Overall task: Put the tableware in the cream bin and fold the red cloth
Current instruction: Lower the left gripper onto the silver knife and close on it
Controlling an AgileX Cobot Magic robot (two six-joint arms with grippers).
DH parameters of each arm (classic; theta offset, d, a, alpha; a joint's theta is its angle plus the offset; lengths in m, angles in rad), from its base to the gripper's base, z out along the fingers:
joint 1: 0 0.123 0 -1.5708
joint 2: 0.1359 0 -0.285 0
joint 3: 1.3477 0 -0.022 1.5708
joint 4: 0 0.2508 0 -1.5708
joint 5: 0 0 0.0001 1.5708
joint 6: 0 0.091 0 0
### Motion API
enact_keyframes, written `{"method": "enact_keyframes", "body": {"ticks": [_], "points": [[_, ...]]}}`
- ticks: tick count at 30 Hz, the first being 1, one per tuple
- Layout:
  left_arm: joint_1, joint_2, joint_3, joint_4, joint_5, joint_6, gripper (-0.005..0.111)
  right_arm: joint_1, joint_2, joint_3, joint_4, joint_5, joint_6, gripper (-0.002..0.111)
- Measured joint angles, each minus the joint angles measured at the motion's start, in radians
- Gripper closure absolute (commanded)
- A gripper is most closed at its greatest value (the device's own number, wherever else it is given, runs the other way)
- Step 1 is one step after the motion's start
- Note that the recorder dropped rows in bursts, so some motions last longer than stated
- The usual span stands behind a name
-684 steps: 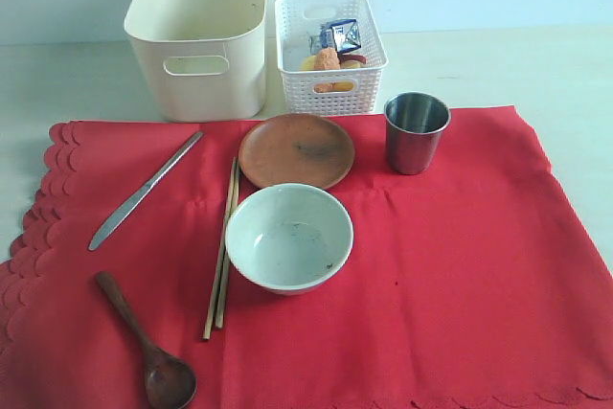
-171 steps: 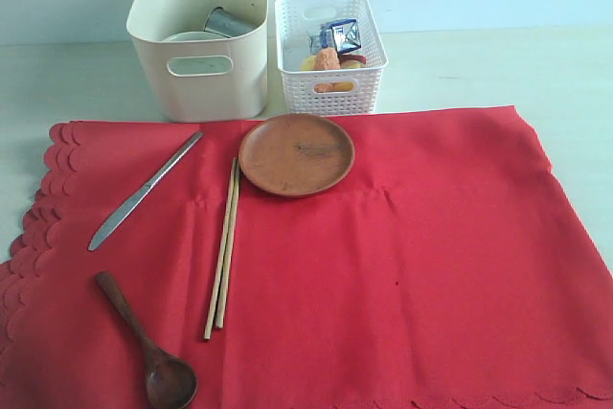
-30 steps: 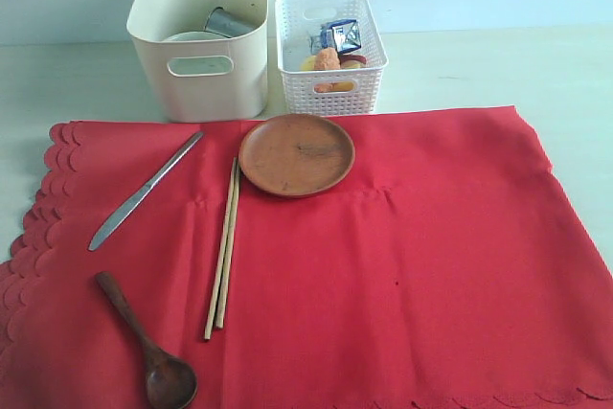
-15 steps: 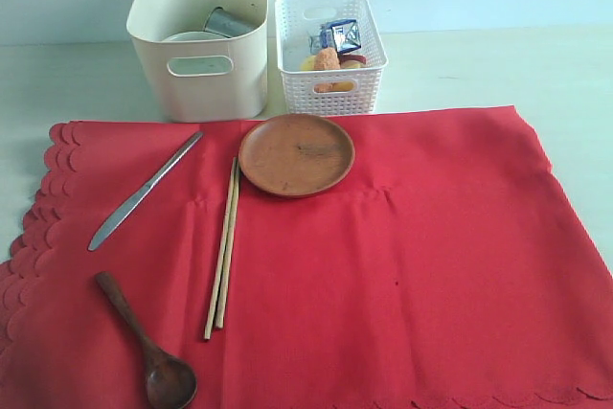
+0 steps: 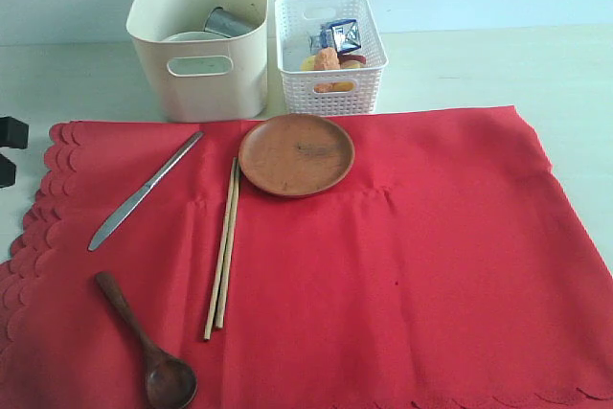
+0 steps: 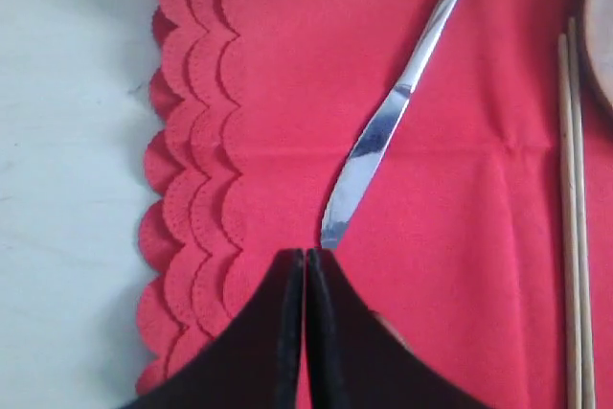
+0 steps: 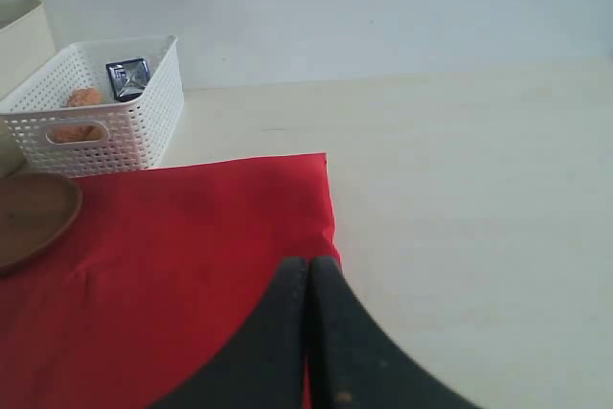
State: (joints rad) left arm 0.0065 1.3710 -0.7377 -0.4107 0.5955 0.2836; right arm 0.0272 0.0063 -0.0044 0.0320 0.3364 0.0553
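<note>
Left gripper [image 6: 305, 258]: jaws pressed together, clamped on nothing; hangs over the red cloth [image 6: 460, 237] in the lower middle of the left wrist view.

Silver knife [image 6: 397, 107]: lies flat on the cloth, blade tip just ahead of the closed fingertips, contact not discernible; runs diagonally toward the upper right of that frame.

Pair of wooden chopsticks [image 6: 573, 227]: lies along the right edge of the same frame, well apart from the gripper.

Right gripper [image 7: 308, 263]: jaws likewise together, holding nothing; sits in the lower middle of the right wrist view, over the cloth's straight edge near its corner, beside bare table [image 7: 479, 237].

Cream bin [image 5: 196, 93]: stands at the upper left of the exterior view, just beyond the cloth's far edge; holds the steel cup [image 5: 228, 22], tilted, and the white ceramic bowl [image 5: 192, 37], only its rim showing.

White lattice basket [image 5: 330, 88]: stands just right of the bin; holds a blue-and-white milk carton [image 5: 342, 35] and orange food items [image 5: 328, 59].

Round brown plate [image 5: 296, 153]: rests on the cloth in front of the basket, upper middle of the exterior view.

Dark wooden spoon [image 5: 144, 342]: lies on the cloth at lower left, bowl end toward the bottom edge.

Red cloth: spread flat, folded over on itself, scalloped border at the left and along the bottom.
</note>
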Motion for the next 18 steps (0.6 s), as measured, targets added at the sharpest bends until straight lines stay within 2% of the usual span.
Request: {"method": "enact_keyframes", "body": {"ticks": [4,7,12,18], "points": [[0.0,0.13,-0.107,-0.012,0.039,0.057,0.078,0.0,0.0,0.0,0.0,0.0,0.0,0.108],[-0.008,0.22,-0.197,-0.019,0.067,0.089,0.071,0.0,0.0,0.0,0.0,0.0,0.0,0.108],[-0.077,0.362,-0.339,-0.024,0.11,0.139,0.07,0.0,0.0,0.0,0.0,0.0,0.0,0.108],[-0.201,0.526,-0.51,0.021,0.141,0.153,0.07,0.0,0.0,0.0,0.0,0.0,0.0,0.108]]}}
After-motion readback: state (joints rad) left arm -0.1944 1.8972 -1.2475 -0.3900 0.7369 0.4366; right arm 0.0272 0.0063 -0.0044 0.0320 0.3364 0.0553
